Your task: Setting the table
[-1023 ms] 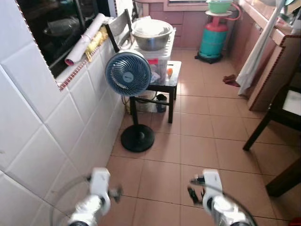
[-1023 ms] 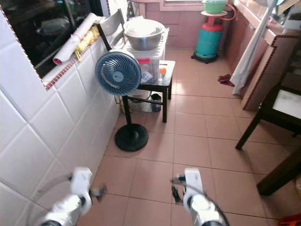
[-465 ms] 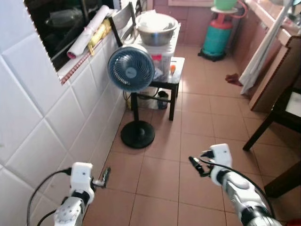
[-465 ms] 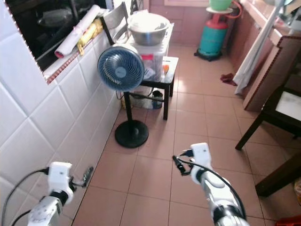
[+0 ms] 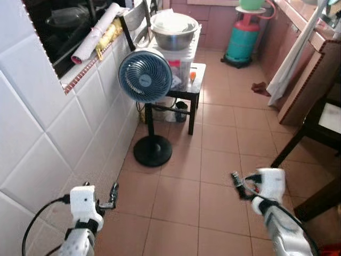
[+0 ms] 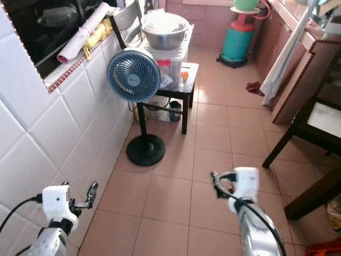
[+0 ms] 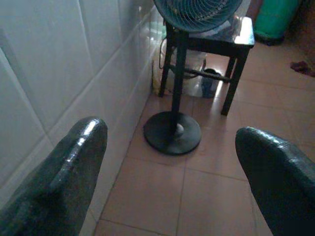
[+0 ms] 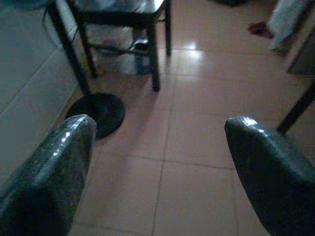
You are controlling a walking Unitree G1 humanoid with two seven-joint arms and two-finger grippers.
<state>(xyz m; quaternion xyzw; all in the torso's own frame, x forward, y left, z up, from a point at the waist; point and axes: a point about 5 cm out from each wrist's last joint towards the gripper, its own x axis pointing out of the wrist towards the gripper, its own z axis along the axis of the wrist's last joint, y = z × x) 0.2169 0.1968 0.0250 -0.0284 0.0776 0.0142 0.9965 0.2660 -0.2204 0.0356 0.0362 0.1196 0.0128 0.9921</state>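
My left gripper (image 5: 113,194) hangs low over the floor tiles, close to the white tiled wall (image 5: 48,122). It is open with nothing between its fingers (image 7: 74,162). My right gripper (image 5: 237,184) is out over the bare floor to the right, also open and empty, as its fingers (image 8: 266,167) show. A steel basin (image 5: 173,32) with a lid rests on a plastic box on a dark chair further ahead. A dark wooden chair (image 5: 325,114) with a pale seat stands at the right edge.
A blue pedestal fan (image 5: 145,76) with a round black base (image 5: 153,151) stands by the wall, ahead of my left gripper. A teal gas cylinder (image 5: 243,37) stands at the far end. White cloth (image 5: 290,58) hangs at the right. A dark table leg (image 5: 319,197) stands near my right arm.
Both arms have risen from the lower edge and reach further forward. The right gripper has drifted to the right. The camera has shifted slightly.
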